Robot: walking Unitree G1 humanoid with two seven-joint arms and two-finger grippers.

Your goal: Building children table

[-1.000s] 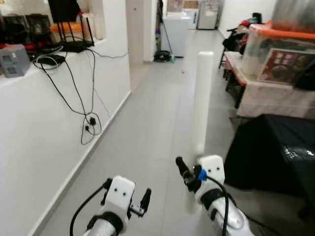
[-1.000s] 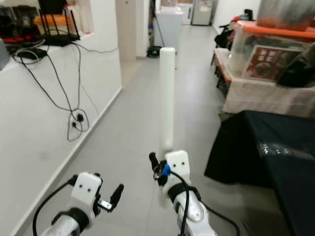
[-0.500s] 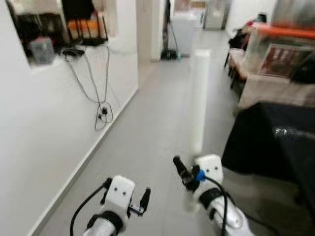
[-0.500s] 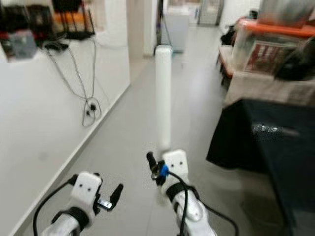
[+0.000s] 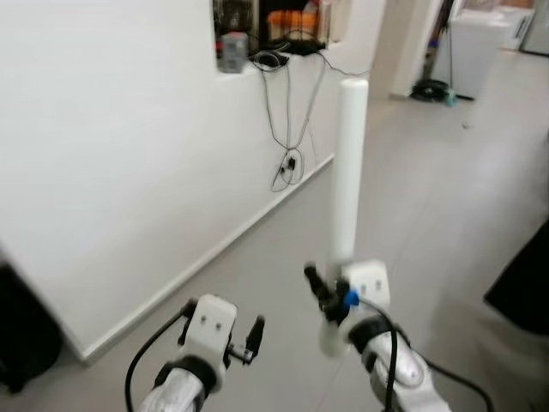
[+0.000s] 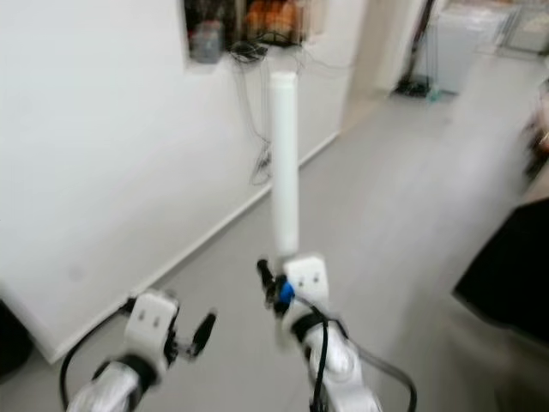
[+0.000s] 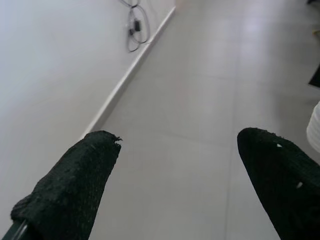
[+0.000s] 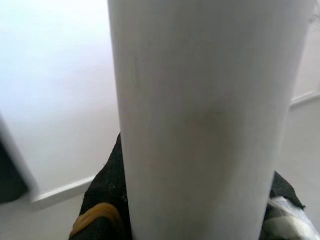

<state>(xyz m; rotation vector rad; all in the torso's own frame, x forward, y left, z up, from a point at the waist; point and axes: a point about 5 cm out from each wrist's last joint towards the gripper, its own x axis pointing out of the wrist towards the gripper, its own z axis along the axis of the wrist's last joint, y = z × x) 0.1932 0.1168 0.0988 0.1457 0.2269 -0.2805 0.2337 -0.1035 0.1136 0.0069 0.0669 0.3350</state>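
Wall [image 5: 111, 146]: white, runs along the robot's left, meeting the floor at a pale skirting.

Floor [image 5: 429, 180]: grey tiles, a corridor leading away ahead and to the right.

Ledge [image 5: 274, 62]: a recess in the wall ahead-left, holding a grey box and dark gear too blurred to name. Cables [image 5: 287, 129] hang from it down the wall to a plug near the skirting.

Dark mass [image 5: 26, 343]: at the foot of the wall on the far left, unidentified.

Leg [image 5: 349, 167]: white round table leg, the task's part. Held upright, long axis close to vertical, rising from the right gripper to about ledge height in the head views. Lower end sticks out just below the grip. No tabletop or other table part is to be made out, so the carry looks unfinished.

Right gripper [image 5: 330, 296]: closed around the leg's lower part; in the right wrist view the black fingers [image 8: 107, 192] flank it on both sides, pressed to its surface.

Left gripper [image 7: 182, 175]: spread wide, holding nothing, over bare floor. It sits low, just left of the right gripper.

Key relation: the leg belongs to the right arm, standing straight up from it; fitting it would likely call for tipping this axis toward the socket.
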